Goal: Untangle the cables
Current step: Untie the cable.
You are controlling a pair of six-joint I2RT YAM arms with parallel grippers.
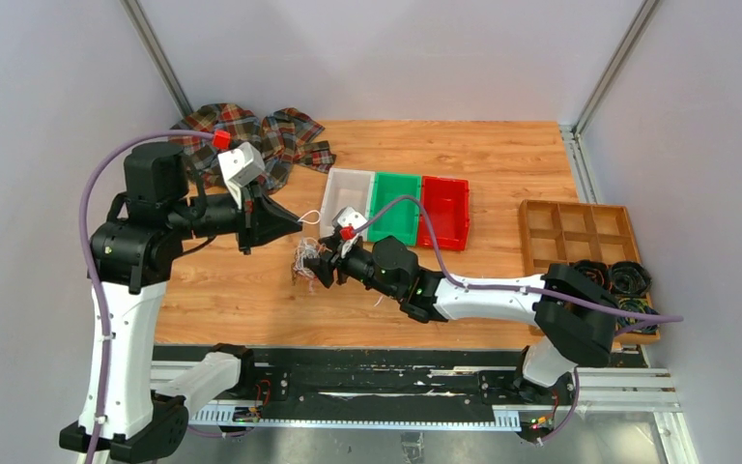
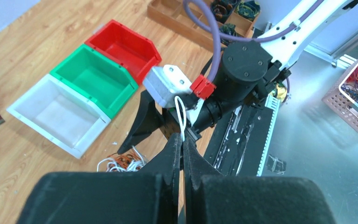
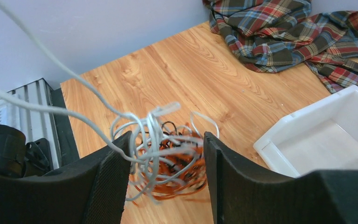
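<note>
The left gripper [image 2: 182, 138] is clamped tight on a thin white cable [image 2: 181, 111], and a small loop of it sticks up just past the fingertips. Below that gripper, the white strand leads to a tangled bundle of thin white, orange-brown and black cables [image 3: 168, 156] hanging above the wooden tabletop [image 3: 200, 79]. The right gripper [image 3: 165, 175] stands half open astride that bundle. A white plastic bin [image 3: 317, 140] sits just to its right.
</note>
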